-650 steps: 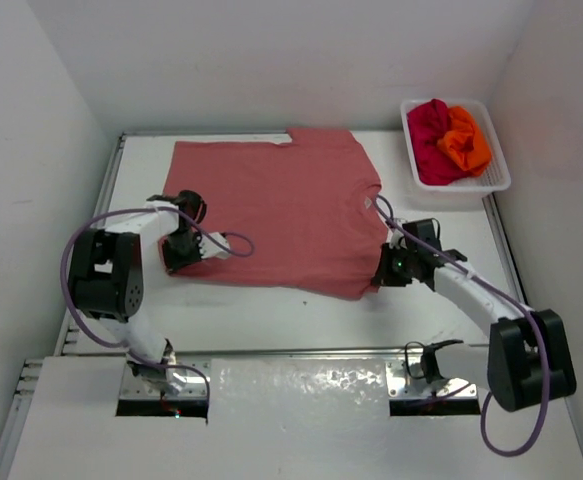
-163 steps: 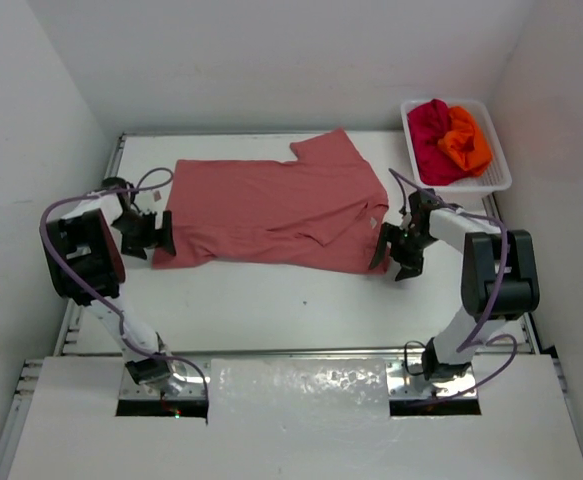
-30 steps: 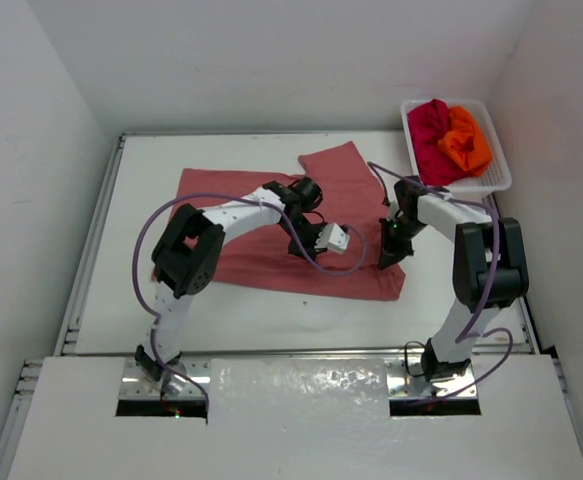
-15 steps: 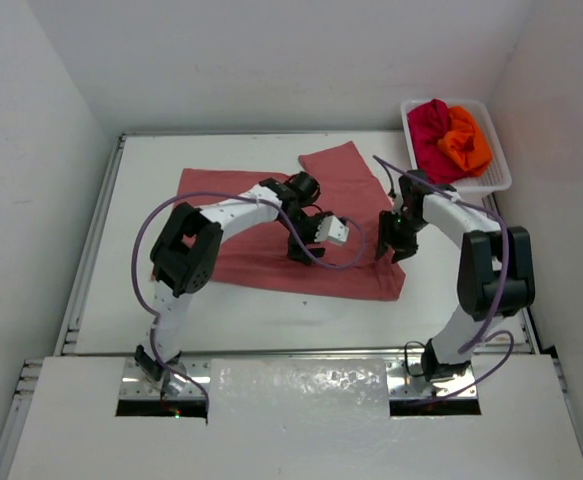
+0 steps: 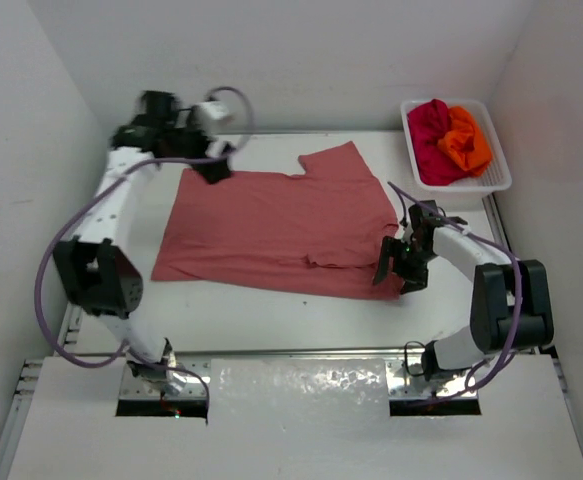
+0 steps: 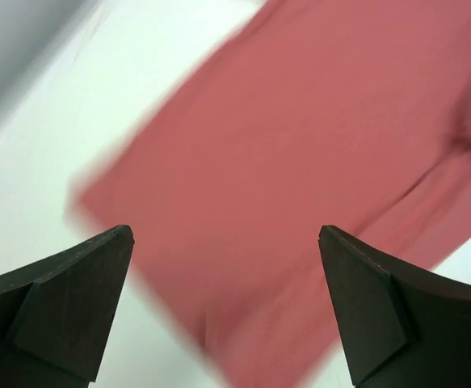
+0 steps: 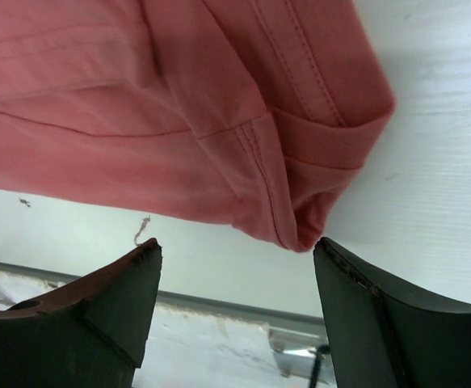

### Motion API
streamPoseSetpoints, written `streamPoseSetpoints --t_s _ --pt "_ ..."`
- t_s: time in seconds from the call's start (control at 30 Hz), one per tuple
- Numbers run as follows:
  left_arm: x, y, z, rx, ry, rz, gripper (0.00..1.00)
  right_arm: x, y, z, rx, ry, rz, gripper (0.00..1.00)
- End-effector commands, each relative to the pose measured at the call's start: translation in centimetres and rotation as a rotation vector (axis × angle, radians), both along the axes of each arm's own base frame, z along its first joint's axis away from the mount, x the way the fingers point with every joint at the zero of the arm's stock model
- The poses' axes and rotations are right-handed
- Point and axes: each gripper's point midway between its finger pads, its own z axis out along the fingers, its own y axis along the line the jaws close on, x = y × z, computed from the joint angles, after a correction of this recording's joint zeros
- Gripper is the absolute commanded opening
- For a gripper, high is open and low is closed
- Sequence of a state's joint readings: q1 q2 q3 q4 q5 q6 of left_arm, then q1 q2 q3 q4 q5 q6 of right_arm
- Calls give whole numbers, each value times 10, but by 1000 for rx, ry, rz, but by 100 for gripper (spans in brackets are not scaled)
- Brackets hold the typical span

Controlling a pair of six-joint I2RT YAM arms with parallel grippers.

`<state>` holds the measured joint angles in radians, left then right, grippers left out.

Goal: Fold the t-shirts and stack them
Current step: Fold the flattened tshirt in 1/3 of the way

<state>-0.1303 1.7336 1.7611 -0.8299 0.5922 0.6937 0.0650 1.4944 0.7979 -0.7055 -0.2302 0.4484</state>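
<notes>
The dusty salmon-pink t-shirt (image 5: 271, 220) lies spread on the white table, one sleeve (image 5: 336, 160) pointing to the back and a folded flap along its near right edge. My left gripper (image 5: 214, 170) hangs open above the shirt's far left corner; in the left wrist view, which is blurred, the shirt (image 6: 300, 145) lies below the open left gripper (image 6: 225, 234). My right gripper (image 5: 391, 268) is open at the shirt's near right corner. That rumpled corner (image 7: 300, 230) shows just beyond the right gripper (image 7: 237, 242), ungripped. The crimson t-shirt (image 5: 429, 135) and orange t-shirt (image 5: 468, 140) lie bunched in the basket.
The white mesh basket (image 5: 491, 185) stands at the back right corner of the table. White walls close in the table on the left, back and right. A metal rail (image 5: 301, 352) runs along the near edge in front of the arm bases.
Both grippers opened and let go of the shirt. The left arm swung from over the shirt's middle up to the back left. The right gripper moved nearer, to the near right corner.
</notes>
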Motion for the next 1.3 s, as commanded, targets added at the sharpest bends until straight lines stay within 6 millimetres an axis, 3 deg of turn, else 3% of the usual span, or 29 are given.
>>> streamPoseSetpoints --t_s 0.0,0.03,0.07,0.13,0.17,0.27,0.37,0.53,0.7,0.83,0.93,0.97,1.03,1.07,1.1,1.13,1.17,1.27 --pt "-59 99 -70 -22 412 384 97 8 13 -5 75 -36 -73 72" --pt "-74 120 -87 -2 478 467 95 7 13 -8 75 -32 -83 72" --pt "-101 146 -118 -19 585 556 94 6 14 -9 77 -29 -98 72" --pt "-122 167 -139 -36 642 654 94 6 14 -13 78 -36 -104 69" --pt "-142 173 -159 -50 712 692 94 1 11 -15 59 -15 -110 68" --pt "-163 172 -189 -36 784 731 95 -17 -11 -23 -66 49 -98 67" --pt "-165 173 -201 -28 800 750 95 -20 -21 -19 -124 56 -70 67" --pt "-168 203 -225 114 772 866 95 -9 -26 -8 -152 25 -90 68" --pt "-158 212 -227 110 743 895 91 -26 -29 -25 -169 64 -110 68" --pt "-155 208 -239 93 754 870 88 -22 -28 -38 -161 36 -125 66" --pt "-159 198 -257 59 824 849 78 -13 -15 -47 -95 44 -135 53" --pt "-162 194 -259 47 836 838 70 -10 -11 -48 -77 43 -145 48" --pt "-165 188 -260 32 853 807 59 -6 -9 -47 -59 28 -169 29" --pt "-167 186 -259 31 858 789 44 -5 -10 -47 -69 21 -176 21" --pt "-167 185 -258 23 859 782 27 -5 -14 -45 -85 17 -184 7" --pt "-168 184 -257 20 858 781 7 -7 -15 -44 -91 21 -186 1" --pt "-170 183 -255 23 856 769 0 -8 -17 -43 -95 22 -189 0" --pt "-181 183 -250 57 860 737 0 -17 -24 -38 -128 41 -181 0"
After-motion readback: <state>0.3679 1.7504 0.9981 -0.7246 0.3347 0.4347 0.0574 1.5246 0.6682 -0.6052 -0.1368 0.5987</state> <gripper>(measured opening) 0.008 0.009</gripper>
